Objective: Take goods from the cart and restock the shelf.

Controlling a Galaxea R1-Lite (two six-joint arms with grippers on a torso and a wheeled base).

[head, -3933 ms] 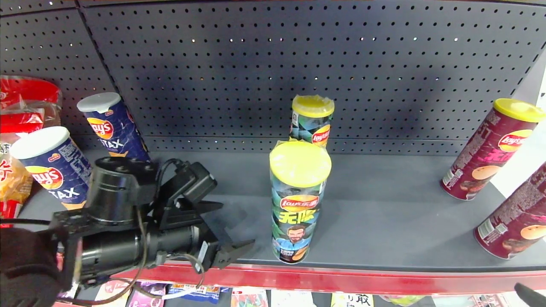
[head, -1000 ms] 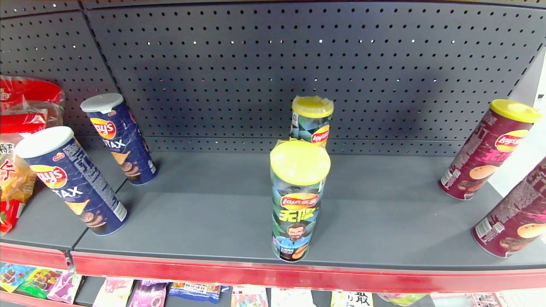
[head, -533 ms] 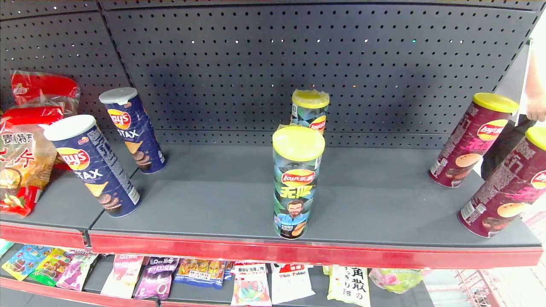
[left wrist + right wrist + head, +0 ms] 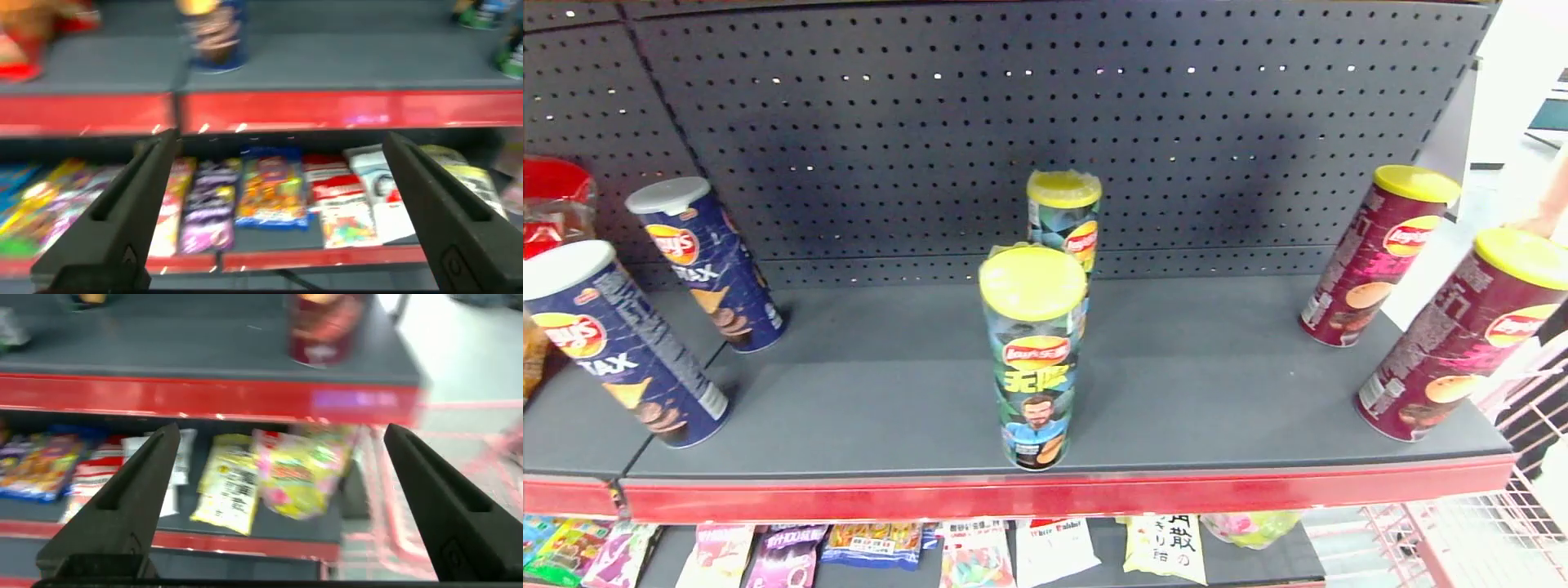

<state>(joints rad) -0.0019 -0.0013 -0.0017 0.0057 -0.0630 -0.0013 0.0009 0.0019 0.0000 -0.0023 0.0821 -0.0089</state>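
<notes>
On the grey shelf stand two green chip cans with yellow lids, one at the front edge and one behind it. Two blue cans stand at the left, two maroon cans at the right. My left gripper is open with nothing in it, facing the shelf's red front edge below a blue can. My right gripper is open with nothing in it, below a maroon can. The pink wire cart shows at the lower right.
Snack packets lie in a row on the lower shelf, seen also between the left fingers and the right ones. Red bags sit at the shelf's far left. The shelf floor between the can groups is bare.
The left arm, in front of the shelf 3.9 s ago, has left the head view. The head camera has since shifted, bringing the shelf's right end and the cart into view.
</notes>
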